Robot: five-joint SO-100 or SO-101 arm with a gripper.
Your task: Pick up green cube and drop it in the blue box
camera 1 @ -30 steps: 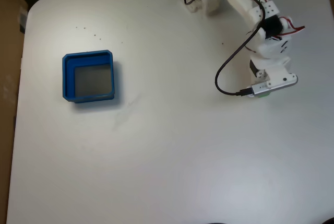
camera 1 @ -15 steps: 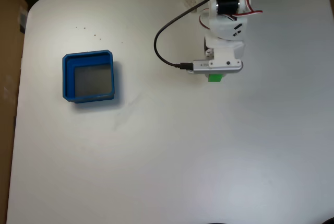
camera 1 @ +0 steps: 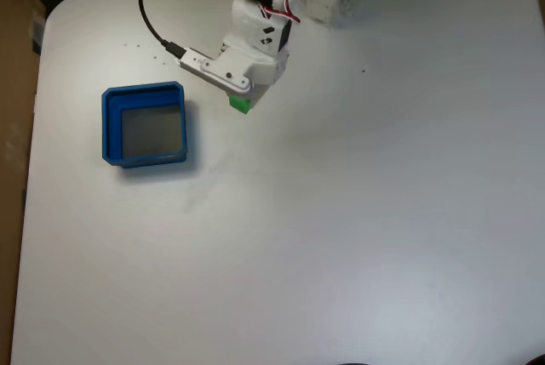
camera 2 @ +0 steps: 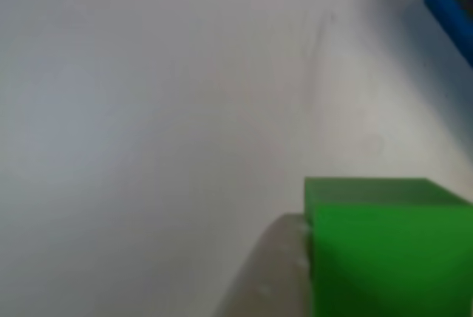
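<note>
Though seemingly tool-gripped point(camera 1: 242, 101), green cube point(camera 1: 240, 104) near blue box point(camera 1: 145, 93) rim.

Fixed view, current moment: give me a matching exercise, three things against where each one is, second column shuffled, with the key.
Things:
1. green cube
2. blue box
3. black cable

Places:
A. resting on the white table at the left, holding nothing
B. running from the table's top edge down to the arm's wrist
C. carried under the arm's white wrist, to the right of the tray

Pairs: 1-C, 2-A, 3-B
</note>
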